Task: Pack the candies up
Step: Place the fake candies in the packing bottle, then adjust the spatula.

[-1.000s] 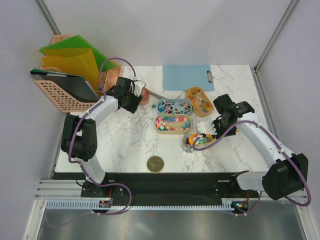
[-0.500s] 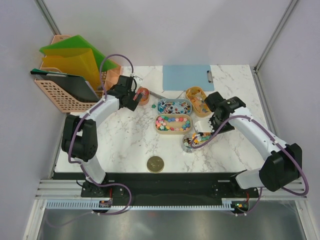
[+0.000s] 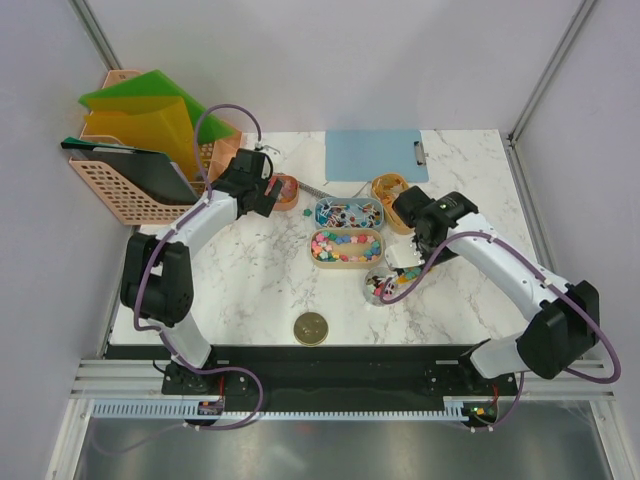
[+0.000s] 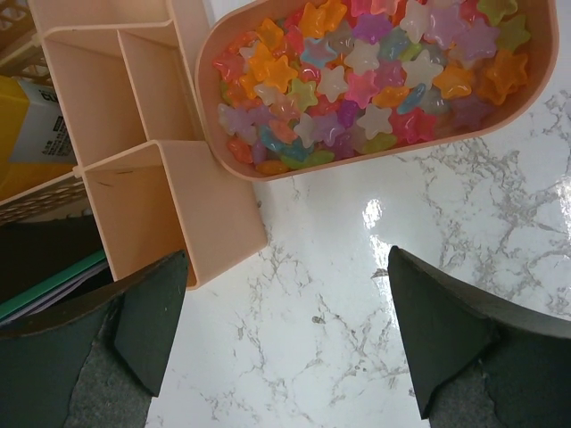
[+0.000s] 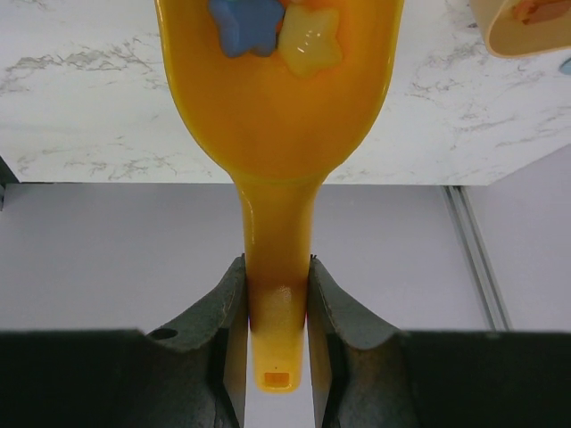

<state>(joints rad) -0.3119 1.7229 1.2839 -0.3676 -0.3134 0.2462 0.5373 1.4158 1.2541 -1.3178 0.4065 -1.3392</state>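
Star-shaped candies lie in open containers. Pastel ones fill an oval tray [image 3: 346,246], small mixed-colour items a tray [image 3: 348,212] behind it, and orange-red bits a tray [image 3: 394,196]. A small round jar [image 3: 379,287] holds mixed candies. My right gripper [image 3: 412,238] [image 5: 277,334] is shut on the handle of the orange scoop [image 5: 277,107], which carries a blue candy [image 5: 245,22] and a yellow candy [image 5: 309,40]. My left gripper [image 3: 262,187] [image 4: 290,330] is open and empty over bare marble, next to a small dish of mixed star candies [image 4: 375,80] [image 3: 287,190].
A gold lid [image 3: 312,327] lies near the front edge. A blue clipboard [image 3: 375,155] lies at the back. A pink basket [image 3: 125,195] with folders stands at the back left, and a pink divided organiser [image 4: 134,134] sits close to my left fingers.
My right gripper has moved up and back with the scoop, away from over the round jar. My left gripper has drawn slightly back from the small candy dish.
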